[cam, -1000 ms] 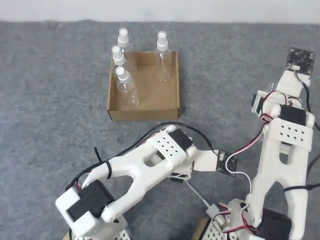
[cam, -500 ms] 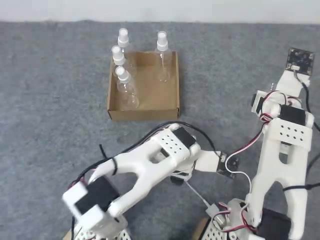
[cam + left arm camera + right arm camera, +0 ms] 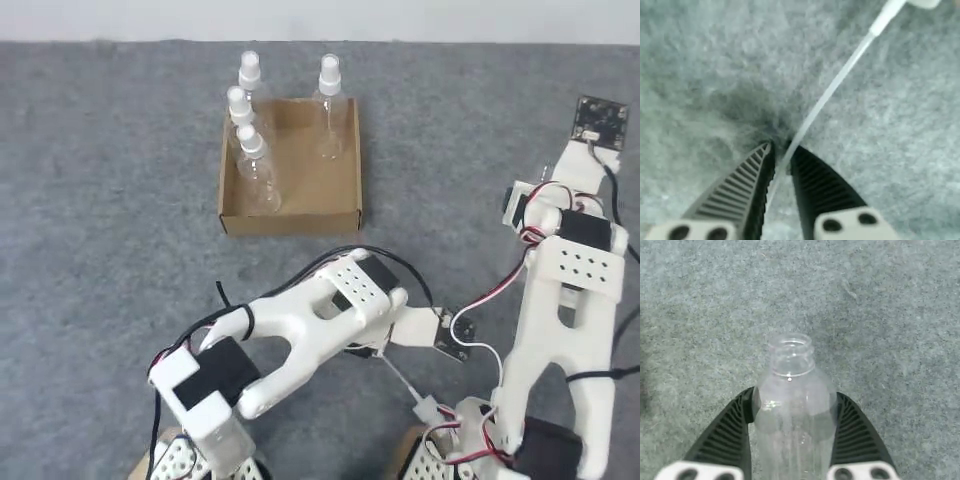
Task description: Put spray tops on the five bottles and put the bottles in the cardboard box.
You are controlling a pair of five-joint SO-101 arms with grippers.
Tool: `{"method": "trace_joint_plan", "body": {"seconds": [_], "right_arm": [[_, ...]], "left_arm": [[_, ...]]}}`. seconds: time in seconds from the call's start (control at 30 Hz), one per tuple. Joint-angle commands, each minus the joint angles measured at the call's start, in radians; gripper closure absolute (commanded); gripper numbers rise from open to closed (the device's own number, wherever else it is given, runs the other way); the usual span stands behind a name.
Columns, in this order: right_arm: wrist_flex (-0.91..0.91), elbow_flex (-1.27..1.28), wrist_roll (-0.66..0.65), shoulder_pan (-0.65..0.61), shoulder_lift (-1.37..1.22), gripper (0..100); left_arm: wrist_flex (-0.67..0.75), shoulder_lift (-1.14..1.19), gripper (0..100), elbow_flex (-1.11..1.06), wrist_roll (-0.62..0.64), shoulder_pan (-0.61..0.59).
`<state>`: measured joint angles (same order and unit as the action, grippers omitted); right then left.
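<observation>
My left gripper (image 3: 780, 147) is shut on the thin dip tube of a white spray top (image 3: 840, 80), low over the grey carpet. From above, that tube and the white head of the spray top (image 3: 426, 409) stick out from under the left arm (image 3: 320, 305). My right gripper (image 3: 794, 396) is shut on a clear bottle (image 3: 792, 405) that stands upright with an open neck and no top. The cardboard box (image 3: 300, 222) sits at the back. Several clear bottles with spray tops stand in it: three (image 3: 253, 165) near the left wall and one (image 3: 329, 100) at the far right.
Grey carpet (image 3: 110, 250) covers the table, with bare room left of the box and between the box and the arms. The right arm (image 3: 565, 300) stands tall at the right edge. Loose wires (image 3: 480, 295) hang between the two arms.
The left arm's rear part has swung to the right and its wrist has shifted slightly to the right. The spray top lies almost where it was. The right arm is unmoved.
</observation>
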<state>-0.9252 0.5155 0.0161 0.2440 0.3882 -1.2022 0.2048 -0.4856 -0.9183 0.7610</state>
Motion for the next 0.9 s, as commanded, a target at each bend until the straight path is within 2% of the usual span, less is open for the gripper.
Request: {"method": "trace_joint_plan", "body": {"seconds": [0.0, 0.23, 0.5, 0.73, 0.87], "right_arm": [[0.024, -0.029, 0.006, 0.015, 0.061, 98.9], [0.022, -0.029, 0.006, 0.016, 0.061, 98.9], [0.021, -0.029, 0.006, 0.016, 0.059, 98.9], [0.022, -0.029, 0.005, 0.018, 0.058, 98.9], [0.021, -0.029, 0.003, 0.018, 0.061, 98.9]], "left_arm": [[-0.054, -0.003, 99, 0.054, -0.005, -0.006], [-0.166, -0.005, 99, 0.079, -0.005, -0.011], [-0.269, -0.005, 99, 0.151, 0.037, -0.146], [-0.316, -0.015, 99, 0.153, 0.037, -0.196], [-0.354, -0.112, 98, 0.148, 0.035, -0.187]]}}
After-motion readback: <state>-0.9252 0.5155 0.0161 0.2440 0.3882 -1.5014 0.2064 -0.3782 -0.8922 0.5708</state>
